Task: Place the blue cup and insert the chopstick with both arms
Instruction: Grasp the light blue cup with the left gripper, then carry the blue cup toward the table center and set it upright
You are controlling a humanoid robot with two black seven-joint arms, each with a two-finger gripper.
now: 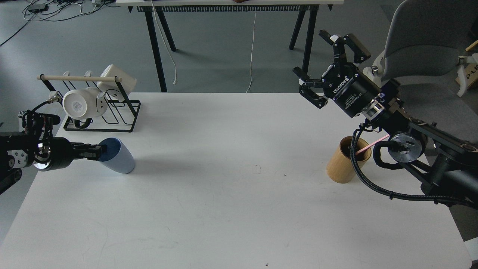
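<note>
Step in hand: placing the cup. At 9 o'clock the left hand (98, 151), angled down and reaching rightward, pinches the rim of the upright cup (118, 157) on the bench (231, 201). At 3 o'clock the chopstick (371, 144) leans in the bamboo holder (345, 160); above, the right hand (315, 61) hangs spread, empty, angled toward 10 o'clock.

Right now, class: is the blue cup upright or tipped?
Upright: the blue cup stands with its mouth facing up, and the left gripper's fingers reach its rim.
</note>
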